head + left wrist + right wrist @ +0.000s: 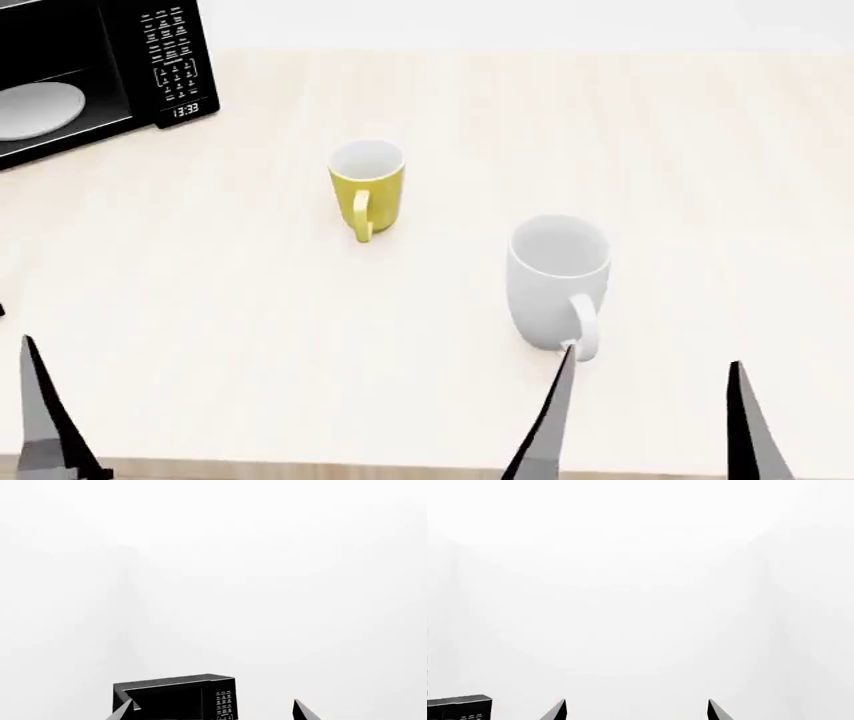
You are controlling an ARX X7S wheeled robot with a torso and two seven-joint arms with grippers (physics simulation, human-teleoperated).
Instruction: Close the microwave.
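Pale wooden table (pixel 534 110) fills the scene, and the microwave (pixel 100 75) sits at its far left corner, cavity exposed with the white turntable plate (pixel 38 110) showing. Nearer than the microwave and to its right stand the yellow mug, then the white mug. Right gripper (pixel 647 420) hangs spread wide, holding nothing; left gripper (pixel 212 711) likewise gapes empty.

Pale wooden table (pixel 641 130): black microwave (pixel 94 75) far left corner, yellow mug (pixel 367 185) centre, white mug (pixel 557 283) nearer front.
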